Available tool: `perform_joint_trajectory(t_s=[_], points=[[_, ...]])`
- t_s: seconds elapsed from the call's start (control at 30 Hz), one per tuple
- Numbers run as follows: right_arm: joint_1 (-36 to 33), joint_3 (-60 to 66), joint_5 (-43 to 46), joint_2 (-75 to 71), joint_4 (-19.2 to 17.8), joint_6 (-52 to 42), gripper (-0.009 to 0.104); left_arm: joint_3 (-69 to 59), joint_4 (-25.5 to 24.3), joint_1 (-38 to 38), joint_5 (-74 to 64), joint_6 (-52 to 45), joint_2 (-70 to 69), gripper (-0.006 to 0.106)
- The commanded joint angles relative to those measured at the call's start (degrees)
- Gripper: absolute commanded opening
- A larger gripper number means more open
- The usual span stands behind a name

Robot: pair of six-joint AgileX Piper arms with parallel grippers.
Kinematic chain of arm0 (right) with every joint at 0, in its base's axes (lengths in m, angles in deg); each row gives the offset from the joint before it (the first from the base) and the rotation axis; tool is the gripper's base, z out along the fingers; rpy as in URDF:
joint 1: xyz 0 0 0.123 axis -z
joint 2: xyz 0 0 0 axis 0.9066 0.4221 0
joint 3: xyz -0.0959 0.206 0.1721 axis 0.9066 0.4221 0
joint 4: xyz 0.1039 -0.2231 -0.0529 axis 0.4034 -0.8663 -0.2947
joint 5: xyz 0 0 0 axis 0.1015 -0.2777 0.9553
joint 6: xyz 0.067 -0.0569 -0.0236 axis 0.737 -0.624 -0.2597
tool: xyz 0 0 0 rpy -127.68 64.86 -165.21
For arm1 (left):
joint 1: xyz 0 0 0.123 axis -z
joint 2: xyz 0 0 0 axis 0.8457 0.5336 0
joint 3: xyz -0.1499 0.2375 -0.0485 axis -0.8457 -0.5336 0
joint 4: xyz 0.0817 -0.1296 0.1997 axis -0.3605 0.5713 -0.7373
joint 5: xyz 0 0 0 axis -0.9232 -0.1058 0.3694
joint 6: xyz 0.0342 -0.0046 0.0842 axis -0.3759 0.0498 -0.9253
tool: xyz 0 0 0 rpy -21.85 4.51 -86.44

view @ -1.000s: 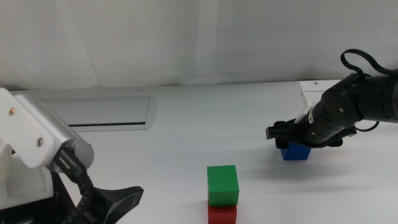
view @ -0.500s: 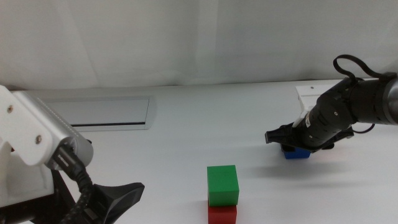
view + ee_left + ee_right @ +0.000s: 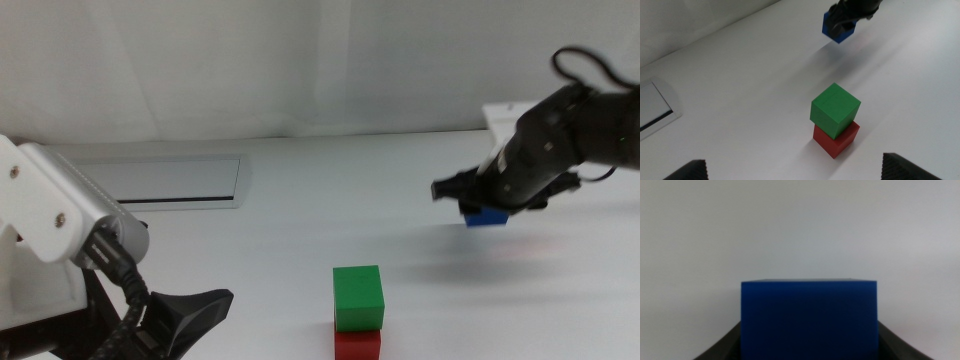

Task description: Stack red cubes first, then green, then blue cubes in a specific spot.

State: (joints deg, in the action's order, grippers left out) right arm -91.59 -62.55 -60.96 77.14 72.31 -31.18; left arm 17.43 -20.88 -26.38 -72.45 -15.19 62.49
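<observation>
The green cube (image 3: 358, 297) sits squarely on the red cube (image 3: 357, 345) near the table's front edge; the left wrist view also shows this green cube (image 3: 835, 109) over the red cube (image 3: 837, 140). My right gripper (image 3: 482, 207) is shut on the blue cube (image 3: 487, 217), holding it in the air to the right of and behind the stack, with its shadow on the white tabletop below. The blue cube (image 3: 809, 317) fills the space between that gripper's jaws. My left gripper (image 3: 795, 172) waits open at the front left, nothing between its jaws.
A grey-framed panel (image 3: 170, 183) with a dark slot lies at the back left. A white part of the right arm shows at the back right. Bare white tabletop lies between the stack and the held cube.
The right gripper has risen with the blue cube, lifting it off the table. The stack and the left arm have stayed put.
</observation>
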Motion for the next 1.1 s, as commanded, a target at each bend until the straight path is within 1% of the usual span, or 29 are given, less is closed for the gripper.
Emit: perform_joint_trajectory(t_s=[0.0, 0.23, 0.33, 0.47, 0.6, 0.8, 1.07], points=[[0.35, -0.5, -1.0, -4.09, -0.68, 0.0, -0.002, -0.25, 0.7, 0.6, 0.61, 0.23, -0.12, 0.086], [0.25, -0.5, -5.69, -16.99, -0.45, 0.5, -0.002, -0.25, 0.7, 0.6, 0.61, 0.23, -0.12, 0.086], [-1.0, -0.5, -9.84, -20.54, -0.1, 0.53, -0.002, -0.25, 0.7, 0.6, 0.76, 0.23, -0.12, 0.086], [-4.81, -0.5, -14.76, -23.42, -0.47, 3.49, -0.002, -0.25, 0.7, 0.6, 0.76, 0.23, -0.12, 0.086], [-10.04, -1.53, -18.46, -24.33, -2.18, 8.86, -0.002, -0.25, 0.7, 0.6, 0.76, 0.23, -0.12, 0.086], [-18.37, -2.91, -19.46, -24.09, -2.62, 15.1, -0.002, -0.25, 0.7, 0.6, 0.76, 0.23, -0.12, 0.086], [-24.89, -3.0, -19.89, -23.16, -2.51, 21.1, -0.002, -0.25, 0.7, 0.6, 0.76, 0.23, -0.12, 0.086]])
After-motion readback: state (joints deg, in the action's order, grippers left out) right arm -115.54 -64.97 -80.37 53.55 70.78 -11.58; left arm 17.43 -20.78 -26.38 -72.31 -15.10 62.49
